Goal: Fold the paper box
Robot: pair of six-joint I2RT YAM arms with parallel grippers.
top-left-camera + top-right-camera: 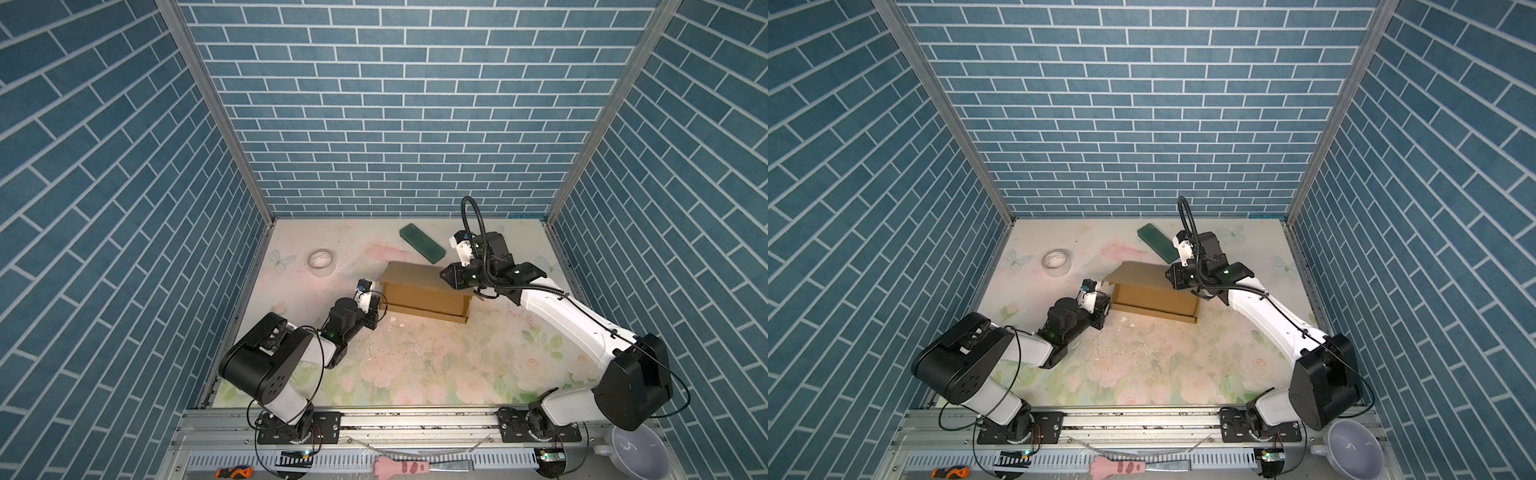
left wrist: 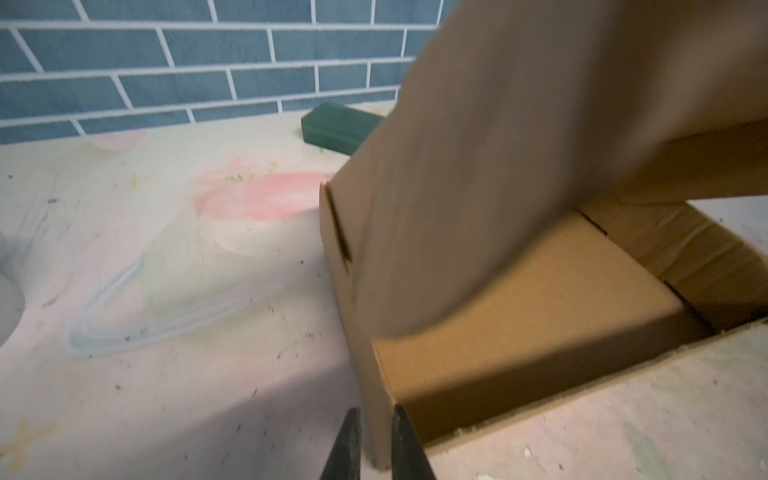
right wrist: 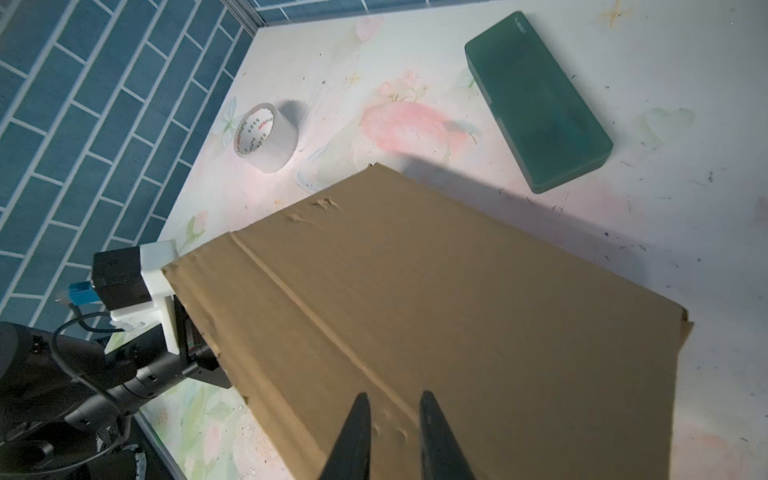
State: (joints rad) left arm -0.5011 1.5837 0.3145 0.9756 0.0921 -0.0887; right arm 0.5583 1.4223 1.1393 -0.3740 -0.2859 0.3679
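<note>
Left gripper (image 2: 376,409) astride paper box (image 2: 519,332) wall, grip unclear — right gripper (image 3: 395,394) ajar atop lid (image 3: 457,299).

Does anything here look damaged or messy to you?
Yes. The box has small dents and a crumpled edge on its raised lid, so the cardboard looks worn. White crumbs and dark specks are scattered over the table in front of it.
</note>
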